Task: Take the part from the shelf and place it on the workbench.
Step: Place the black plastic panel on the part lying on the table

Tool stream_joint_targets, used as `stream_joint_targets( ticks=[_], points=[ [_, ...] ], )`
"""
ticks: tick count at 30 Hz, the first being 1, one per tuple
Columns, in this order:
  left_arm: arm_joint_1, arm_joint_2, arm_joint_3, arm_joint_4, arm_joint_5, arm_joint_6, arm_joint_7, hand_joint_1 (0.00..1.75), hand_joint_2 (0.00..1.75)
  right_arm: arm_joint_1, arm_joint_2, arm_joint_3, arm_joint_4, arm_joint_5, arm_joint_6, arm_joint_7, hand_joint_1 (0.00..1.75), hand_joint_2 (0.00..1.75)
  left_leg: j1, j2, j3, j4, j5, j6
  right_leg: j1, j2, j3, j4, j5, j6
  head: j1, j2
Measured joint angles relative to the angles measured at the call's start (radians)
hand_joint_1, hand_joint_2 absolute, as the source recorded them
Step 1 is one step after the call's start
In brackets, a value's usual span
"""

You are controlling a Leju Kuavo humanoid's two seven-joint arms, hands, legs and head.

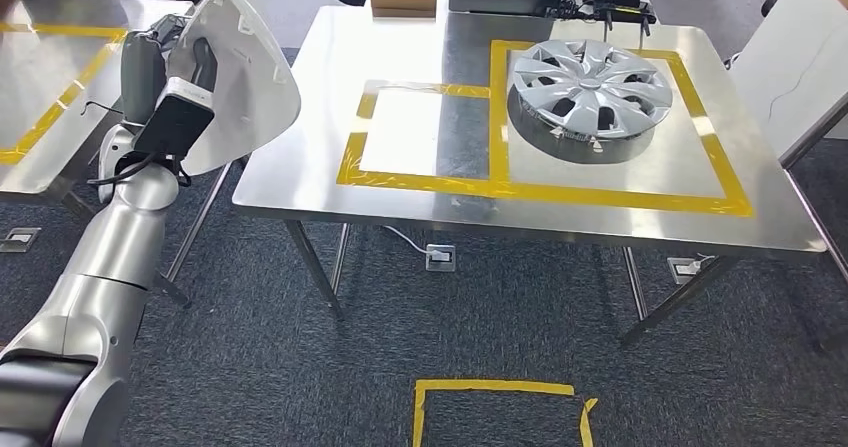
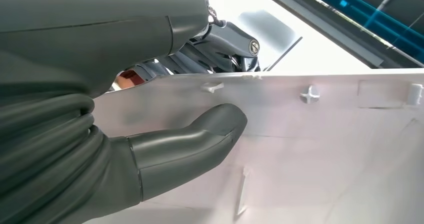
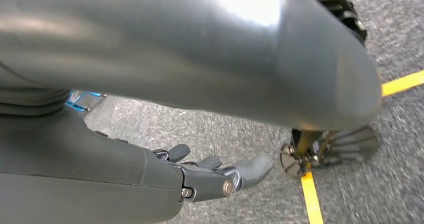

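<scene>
Since the left hand (image 1: 185, 77) has its thumb (image 2: 200, 139) pressed flat on the ribbed inner face of the white part (image 1: 240, 77) w/ darker fingers (image 2: 220, 46) hooked over the edge on the other side, the part is clamped between them. It's probably carried edge-up like that so the thin panel doesn't flex or slip. It hangs in the air, off to the side of the workbench (image 1: 330, 182) near its left corner, not yet over the steel top and not touching it.

Rel. to the hand: the part extends beyond and to the right of it in the head view, w/ the wrist in plain view in front of the curved shell, so the grip sits near one rim, not mid-panel. That likely makes it swing if moved fast.

On the workbench, the smaller yellow-taped box (image 1: 415, 132) is bare & prob. the drop spot; the larger taped box beside it already holds a silver wheel cover (image 1: 590, 92), so stay clear of that.

Right hand (image 3: 215, 176) hangs low over the carpet, well away from the workbench, fingers loosely apart, holding nothing.
</scene>
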Motion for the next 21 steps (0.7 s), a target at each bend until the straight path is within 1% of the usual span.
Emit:
stream_joint_targets(
  ticks=[1,2,3,4,5,6,7,8,9,10,11,12,14,15,16,17,18,19,20,21],
  points=[
    [-0.012,-0.01,-0.002,0.016,-0.002,0.0,0.0,1.75,1.75,0.0,-0.001,-0.001,0.0,0.0,0.0,0.0,0.0,0.0,0.002,0.001,0.006,-0.002,-0.003,0.006,-0.001,-0.001,-0.02,0.039,-0.017,0.005,0.001,0.0],
    [-0.025,-0.02,-0.003,0.035,-0.003,-0.003,-0.001,1.75,1.75,0.0,-0.001,-0.002,0.0,0.001,0.0,0.001,0.0,0.0,0.002,0.002,0.01,-0.002,-0.007,0.011,-0.003,-0.001,-0.055,0.1,-0.038,0.01,0.003,0.0],
    [-0.036,-0.03,-0.006,0.056,-0.003,-0.006,0.0,1.75,1.75,0.001,-0.001,-0.003,0.0,0.001,0.0,0.002,0.0,0.0,0.002,0.002,0.014,-0.002,-0.012,0.014,-0.005,-0.001,-0.099,0.172,-0.061,0.013,0.004,0.0],
    [-0.044,-0.042,-0.009,0.078,-0.003,-0.011,-0.001,1.75,1.75,0.002,-0.002,-0.005,0.0,0.001,-0.001,0.003,0.0,0.0,0.001,0.002,0.018,-0.002,-0.017,0.016,-0.007,-0.001,-0.143,0.235,-0.075,0.016,0.004,0.0],
    [-0.05,-0.054,-0.013,0.099,-0.004,-0.016,-0.001,1.75,1.75,0.003,-0.002,-0.006,0.0,0.001,-0.001,0.004,0.0,0.0,0.001,0.002,0.023,-0.001,-0.023,0.016,-0.008,-0.001,-0.175,0.27,-0.071,0.017,0.004,0.0],
    [-0.055,-0.067,-0.017,0.118,-0.004,-0.021,-0.002,1.75,1.75,0.003,-0.003,-0.007,0.0,0.001,-0.002,0.005,0.0,0.0,0.001,0.001,0.03,0.0,-0.029,0.016,-0.008,-0.002,-0.187,0.265,-0.045,0.017,0.004,0.0],
    [-0.063,-0.081,-0.021,0.138,-0.004,-0.024,-0.002,1.75,1.75,0.003,-0.004,-0.009,0.0,0.001,-0.002,0.005,0.0,0.0,0.001,0.0,0.038,0.002,-0.036,0.014,-0.008,-0.002,-0.179,0.221,-0.003,0.015,0.004,0.0],
    [-0.073,-0.095,-0.024,0.158,-0.005,-0.027,-0.002,1.75,1.75,0.003,-0.006,-0.011,0.0,0.001,-0.003,0.004,0.0,0.0,0.001,-0.001,0.046,0.003,-0.044,0.012,-0.008,-0.002,-0.156,0.149,0.048,0.012,0.005,0.0],
    [-0.087,-0.11,-0.027,0.178,-0.005,-0.027,-0.001,1.75,1.75,0.003,-0.008,-0.012,0.0,0.002,-0.003,0.004,0.0,0.0,-0.001,-0.001,0.053,0.005,-0.052,0.008,-0.006,-0.003,-0.13,0.08,0.084,0.008,0.005,0.0],
    [-0.101,-0.124,-0.029,0.197,-0.006,-0.026,0.0,1.75,1.75,0.002,-0.01,-0.013,0.0,0.004,-0.003,0.003,0.0,0.0,-0.003,-0.002,0.057,0.006,-0.059,0.003,-0.004,-0.004,-0.107,0.027,0.103,0.003,0.006,0.0],
    [-0.114,-0.135,-0.031,0.214,-0.007,-0.024,0.003,1.75,1.75,0.002,-0.011,-0.013,0.0,0.006,-0.002,0.002,0.0,0.0,-0.004,-0.003,0.06,0.005,-0.064,-0.002,-0.002,-0.004,-0.093,-0.004,0.108,-0.002,0.006,0.0],
    [-0.124,-0.145,-0.033,0.229,-0.008,-0.022,0.005,1.75,1.75,0.001,-0.012,-0.013,0.0,0.009,-0.001,0.001,0.0,0.0,-0.006,-0.003,0.061,0.003,-0.067,-0.007,0.0,-0.004,-0.088,-0.011,0.1,-0.007,0.006,0.0],
    [-0.138,-0.161,-0.035,0.252,-0.012,-0.019,0.008,1.75,1.75,0.0,-0.014,-0.013,0.0,0.016,0.001,-0.001,0.0,0.0,-0.006,-0.002,0.067,0.0,-0.073,-0.018,-0.004,-0.003,-0.079,-0.019,0.094,-0.017,0.006,0.0],
    [-0.144,-0.168,-0.037,0.262,-0.013,-0.018,0.008,1.75,1.75,0.001,-0.016,-0.013,0.0,0.019,0.003,-0.002,0.0,0.0,-0.006,-0.001,0.065,0.012,-0.081,-0.022,-0.006,-0.002,-0.071,-0.023,0.091,-0.024,0.005,0.0],
    [-0.151,-0.173,-0.039,0.271,-0.014,-0.017,0.009,1.75,1.75,0.001,-0.017,-0.013,0.0,0.022,0.006,-0.003,0.0,0.0,-0.006,0.001,0.051,0.043,-0.096,-0.026,-0.009,-0.002,-0.063,-0.027,0.087,-0.031,0.004,0.0],
    [-0.155,-0.175,-0.041,0.28,-0.016,-0.016,0.009,1.75,1.75,0.001,-0.018,-0.013,0.0,0.024,0.008,-0.003,0.0,0.0,-0.005,0.002,0.024,0.096,-0.117,-0.029,-0.01,-0.001,-0.055,-0.029,0.083,-0.036,0.003,0.0],
    [-0.158,-0.176,-0.042,0.291,-0.017,-0.016,0.011,1.75,1.75,0.001,-0.02,-0.013,0.0,0.026,0.011,-0.004,0.0,0.0,-0.004,0.002,-0.016,0.166,-0.141,-0.031,-0.01,0.0,-0.049,-0.029,0.077,-0.04,0.001,0.0],
    [-0.159,-0.176,-0.044,0.301,-0.018,-0.015,0.012,1.75,1.75,0.0,-0.021,-0.013,0.0,0.027,0.012,-0.004,0.0,0.0,-0.004,0.002,-0.06,0.232,-0.158,-0.033,-0.01,0.001,-0.043,-0.029,0.071,-0.041,0.001,0.0],
    [-0.158,-0.176,-0.045,0.31,-0.02,-0.015,0.013,1.75,1.75,0.001,-0.022,-0.013,0.0,0.029,0.013,-0.004,0.0,0.0,-0.004,0.002,-0.095,0.276,-0.16,-0.033,-0.01,0.002,-0.036,-0.028,0.064,-0.041,0.001,0.0],
    [-0.157,-0.176,-0.046,0.318,-0.021,-0.015,0.014,1.75,1.75,0.002,-0.023,-0.013,0.0,0.031,0.014,-0.004,0.0,0.0,-0.004,0.003,-0.114,0.286,-0.141,-0.033,-0.009,0.003,-0.027,-0.028,0.056,-0.039,0.001,0.0]
  ],
)
